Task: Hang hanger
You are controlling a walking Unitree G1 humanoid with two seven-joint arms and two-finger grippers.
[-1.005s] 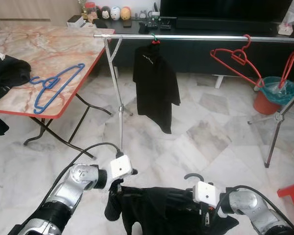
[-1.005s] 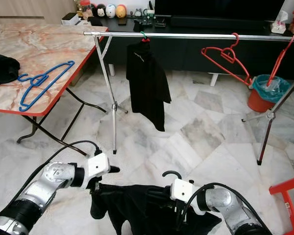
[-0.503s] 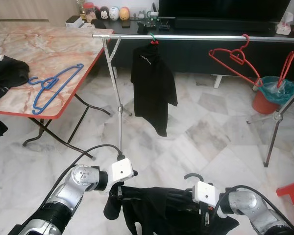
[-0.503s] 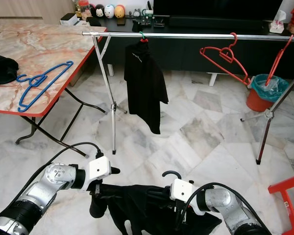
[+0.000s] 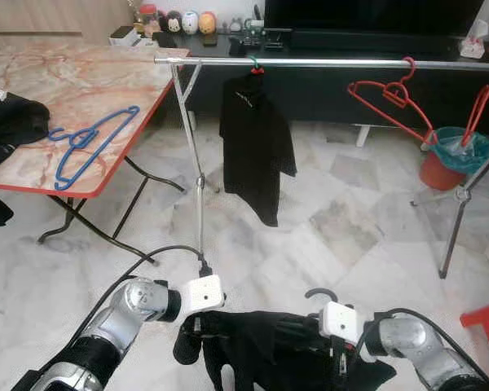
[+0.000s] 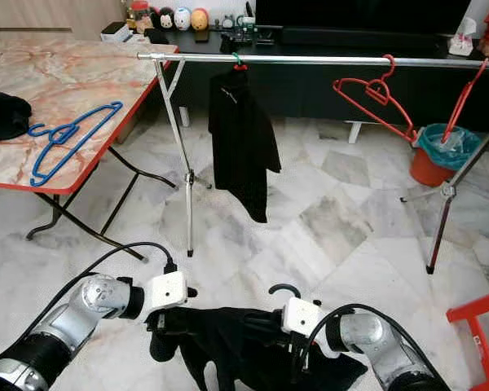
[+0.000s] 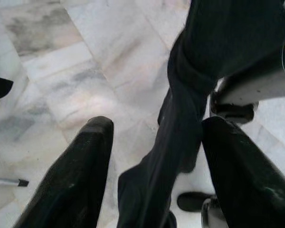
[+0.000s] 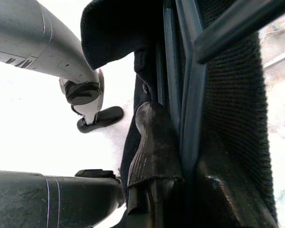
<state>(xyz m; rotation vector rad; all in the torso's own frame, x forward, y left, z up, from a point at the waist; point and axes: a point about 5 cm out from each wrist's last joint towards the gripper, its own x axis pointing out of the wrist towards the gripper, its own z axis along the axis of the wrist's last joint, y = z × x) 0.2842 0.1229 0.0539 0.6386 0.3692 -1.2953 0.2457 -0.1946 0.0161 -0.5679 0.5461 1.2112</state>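
Left eye view: you see a chrome clothes rail across the top of the frame, bearing a limp black shirt on a green-hooked hanger and two thin red hangers at upper right. A marble-patterned, red-edged table at upper left carries a blue wire hanger. At bottom centre, a crumpled black garment hangs between both arms, the curved dark hook of its hanger rising above it, well below the rail. The left gripper now sits lower and further toward the garment than half a second ago; the rail shirt has swung slightly.

Right eye view: the same scene; the right gripper is buried in the cloth beside the hook.

Left wrist view: the two matte black fingers stand parted, a twisted fold of fabric running between them over pale veined floor tiles.

Right wrist view: a ribbed black finger is clamped against the hanger's dark bar, knit cloth alongside
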